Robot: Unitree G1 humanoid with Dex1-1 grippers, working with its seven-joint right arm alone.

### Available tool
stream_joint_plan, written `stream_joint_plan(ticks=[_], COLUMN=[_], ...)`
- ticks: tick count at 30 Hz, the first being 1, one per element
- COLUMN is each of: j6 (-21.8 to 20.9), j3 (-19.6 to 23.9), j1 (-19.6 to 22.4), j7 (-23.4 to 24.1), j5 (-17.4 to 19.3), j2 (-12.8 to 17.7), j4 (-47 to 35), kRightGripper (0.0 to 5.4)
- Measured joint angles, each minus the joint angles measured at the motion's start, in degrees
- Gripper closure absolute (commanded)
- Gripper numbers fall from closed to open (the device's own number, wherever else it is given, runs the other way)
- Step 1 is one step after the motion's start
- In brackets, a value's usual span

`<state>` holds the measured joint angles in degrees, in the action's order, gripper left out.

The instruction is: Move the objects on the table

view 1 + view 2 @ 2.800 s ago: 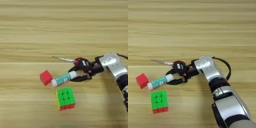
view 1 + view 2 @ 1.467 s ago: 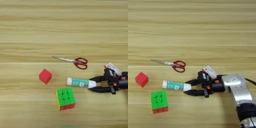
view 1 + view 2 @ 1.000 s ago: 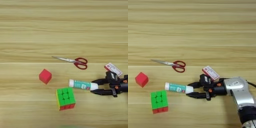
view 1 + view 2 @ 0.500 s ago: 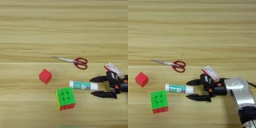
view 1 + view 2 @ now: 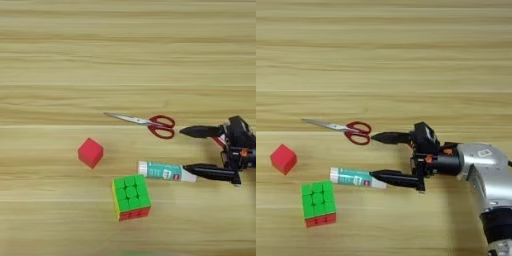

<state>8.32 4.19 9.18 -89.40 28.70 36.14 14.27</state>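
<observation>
Right tool (image 5: pixel 374 155) spread wide, holding nothing, lower finger above the glue stick (image 5: pixel 356 178) lying flat on the worktop (image 5: pixel 125 60). Scissors (image 5: pixel 150 123) just beyond; puzzle cube (image 5: pixel 131 197) and red cube (image 5: pixel 90 152) left.

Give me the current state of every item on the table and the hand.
Right hand: open wide, fingers spread, holding nothing.
Glue stick: lying on its side, capped, its right end beneath the lower finger.
Scissors: lying flat, blades closed, tips pointing left.
Red cube: resting on the table, apart from the rest.
Puzzle cube: sitting green face up, untouched.
</observation>
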Motion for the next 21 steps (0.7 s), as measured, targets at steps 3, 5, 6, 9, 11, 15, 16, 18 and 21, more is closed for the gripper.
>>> stream_joint_plan(ticks=[3, 5, 6, 9, 11, 15, 16, 18, 21], j6=[2.7, 3.5, 3.4, 2.0, 1.2, 0.5, -0.1, -0.1, -0.6], j3=[1.2, 1.8, 2.0, 2.0, 1.9, 0.5, -0.1, -1.1, -2.6], j1=[1.3, 2.2, 2.5, 3.7, 4.0, 4.0, 4.0, 4.0, 4.0], j7=[1.8, 4.9, 6.3, 12.7, 17.0, 21.8, 23.6, 25.9, 28.8], j5=[1.4, 1.4, 1.1, -1.6, -3.3, -6.5, -7.7, -9.3, -12.3], j2=[-0.3, -1.0, -1.5, -3.9, -5.6, -7.5, -8.0, -8.8, -9.5], j4=[-1.3, -1.6, -1.6, -1.6, -2.2, -5.1, -6.2, -7.7, -7.6], kRightGripper=[0.05, 0.05, 0.05, 0.05, 0.05, 0.05, 0.05, 0.05, 0.05])
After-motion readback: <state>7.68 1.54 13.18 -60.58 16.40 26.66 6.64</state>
